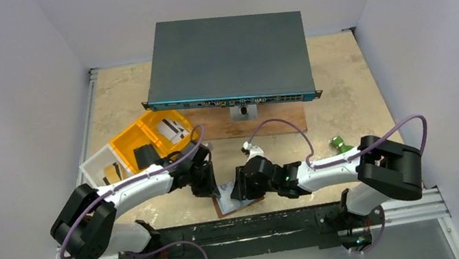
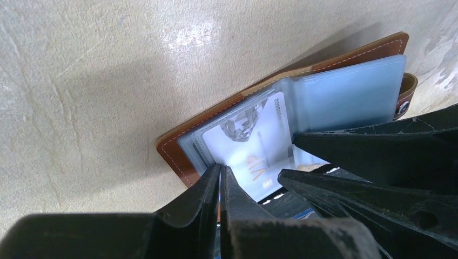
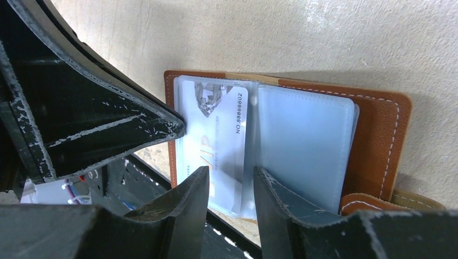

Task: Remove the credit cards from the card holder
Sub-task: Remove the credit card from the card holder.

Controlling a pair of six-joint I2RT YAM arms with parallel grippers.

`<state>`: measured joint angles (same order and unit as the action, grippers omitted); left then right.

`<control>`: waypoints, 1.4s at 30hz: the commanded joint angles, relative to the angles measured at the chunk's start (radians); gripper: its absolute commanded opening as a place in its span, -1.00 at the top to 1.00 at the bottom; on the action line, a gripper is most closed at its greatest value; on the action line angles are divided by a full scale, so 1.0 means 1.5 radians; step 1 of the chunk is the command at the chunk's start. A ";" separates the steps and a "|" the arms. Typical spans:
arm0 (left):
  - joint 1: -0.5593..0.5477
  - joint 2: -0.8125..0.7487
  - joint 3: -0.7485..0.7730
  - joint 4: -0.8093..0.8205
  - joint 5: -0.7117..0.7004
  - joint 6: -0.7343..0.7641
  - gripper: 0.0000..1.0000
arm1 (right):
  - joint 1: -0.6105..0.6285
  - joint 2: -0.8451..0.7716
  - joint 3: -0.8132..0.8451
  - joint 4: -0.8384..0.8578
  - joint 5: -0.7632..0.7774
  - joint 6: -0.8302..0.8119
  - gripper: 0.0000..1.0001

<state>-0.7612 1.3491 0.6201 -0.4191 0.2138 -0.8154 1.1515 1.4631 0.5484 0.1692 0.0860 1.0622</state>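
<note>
Card holder [image 1: 233, 203] lies open at the near edge of the counter [image 1: 345, 83], between the two hands. From above, the left hand [image 1: 212, 189] meets its left side and the right hand [image 1: 240, 189] sits over its right. Farther back stand a yellow tray [image 1: 128, 145] and a network switch [image 1: 230, 60].

From the left wrist we see the card holder's brown leather cover spread flat with its clear pockets [image 2: 351, 91] facing up. A white credit card [image 2: 254, 140] marked VIP sits inside one pocket. The left hand's fingers are pressed together at that pocket's edge; we cannot tell whether they pinch anything.

From the right wrist, the right hand stands partly open above the pockets — one finger over the credit card, the other over the neighbouring pocket, gripping nothing we can make out. A strap tab [image 3: 378, 205] shows at the lower right.
</note>
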 commanded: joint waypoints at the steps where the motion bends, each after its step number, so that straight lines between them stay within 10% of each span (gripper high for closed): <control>1: 0.003 0.014 0.008 -0.012 -0.020 0.020 0.92 | -0.006 -0.003 -0.023 0.046 -0.020 0.004 0.27; 42: -0.038 0.106 0.024 0.052 0.026 -0.018 0.85 | -0.134 0.252 -0.245 0.680 -0.248 0.176 0.50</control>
<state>-0.7734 1.4429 0.6800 -0.4129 0.2695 -0.8238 0.9421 1.7767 0.2062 1.1542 -0.2844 1.3037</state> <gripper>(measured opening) 0.070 0.255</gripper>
